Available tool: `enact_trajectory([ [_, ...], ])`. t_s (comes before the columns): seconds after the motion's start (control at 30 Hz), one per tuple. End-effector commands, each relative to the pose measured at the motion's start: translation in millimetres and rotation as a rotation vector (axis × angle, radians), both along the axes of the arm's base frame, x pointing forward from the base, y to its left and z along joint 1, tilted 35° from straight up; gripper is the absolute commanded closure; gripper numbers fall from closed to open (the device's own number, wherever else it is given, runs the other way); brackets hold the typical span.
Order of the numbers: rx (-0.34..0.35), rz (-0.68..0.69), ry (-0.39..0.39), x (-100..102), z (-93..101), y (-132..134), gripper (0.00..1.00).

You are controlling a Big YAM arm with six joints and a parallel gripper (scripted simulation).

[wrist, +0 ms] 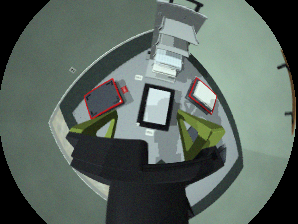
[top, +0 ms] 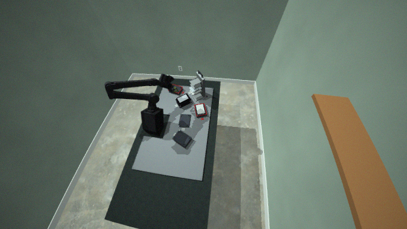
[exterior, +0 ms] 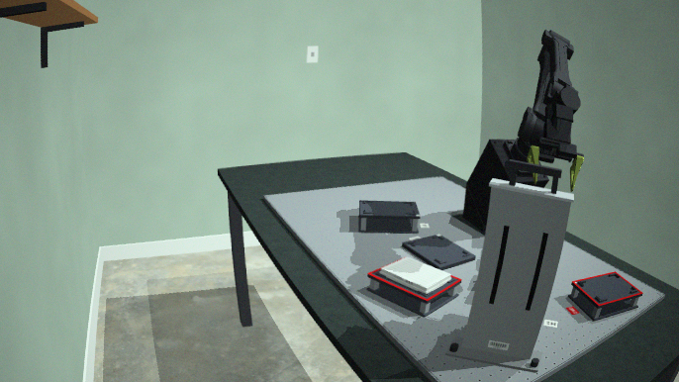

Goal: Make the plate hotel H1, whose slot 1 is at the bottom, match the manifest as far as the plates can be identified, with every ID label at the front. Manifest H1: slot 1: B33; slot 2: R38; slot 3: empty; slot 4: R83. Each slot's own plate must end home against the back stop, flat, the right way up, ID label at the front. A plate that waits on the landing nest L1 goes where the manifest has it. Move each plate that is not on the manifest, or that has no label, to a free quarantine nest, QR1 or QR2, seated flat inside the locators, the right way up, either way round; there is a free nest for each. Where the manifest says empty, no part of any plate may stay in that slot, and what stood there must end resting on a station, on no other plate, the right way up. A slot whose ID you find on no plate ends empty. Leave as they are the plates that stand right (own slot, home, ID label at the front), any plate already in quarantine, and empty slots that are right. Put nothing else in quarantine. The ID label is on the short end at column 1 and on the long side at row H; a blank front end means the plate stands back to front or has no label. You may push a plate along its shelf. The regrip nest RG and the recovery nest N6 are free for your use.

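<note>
1. The gripper [exterior: 554, 167] is hanging high near the bench's far edge, jaws spread wide and pinching nothing.
2. The plate hotel [exterior: 525, 257] is standing at the bench's near right end; its slots are holding plates, IDs unreadable.
3. One white plate [exterior: 418, 275] is sitting in a red-edged quarantine nest [exterior: 391, 289]; the other red-edged nest [exterior: 606, 289] is standing free.
4. A plate [wrist: 156, 106] is waiting on the landing nest below the gripper.
5. Judging: most sorting is remaining.
</note>
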State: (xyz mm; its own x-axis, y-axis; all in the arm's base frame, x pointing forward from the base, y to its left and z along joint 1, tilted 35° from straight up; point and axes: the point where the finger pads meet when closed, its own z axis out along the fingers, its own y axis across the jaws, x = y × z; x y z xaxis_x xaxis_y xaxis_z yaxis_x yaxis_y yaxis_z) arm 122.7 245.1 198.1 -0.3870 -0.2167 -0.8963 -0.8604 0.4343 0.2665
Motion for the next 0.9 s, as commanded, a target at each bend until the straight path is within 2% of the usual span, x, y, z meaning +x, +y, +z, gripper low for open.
enact_trajectory([
  [0.0, -0.002, 0.072, -0.108, -5.0, 40.4, 10.5, 0.0],
  [0.87, -0.243, 0.428, -0.374, -39.8, 75.0, 65.1, 0.0],
])
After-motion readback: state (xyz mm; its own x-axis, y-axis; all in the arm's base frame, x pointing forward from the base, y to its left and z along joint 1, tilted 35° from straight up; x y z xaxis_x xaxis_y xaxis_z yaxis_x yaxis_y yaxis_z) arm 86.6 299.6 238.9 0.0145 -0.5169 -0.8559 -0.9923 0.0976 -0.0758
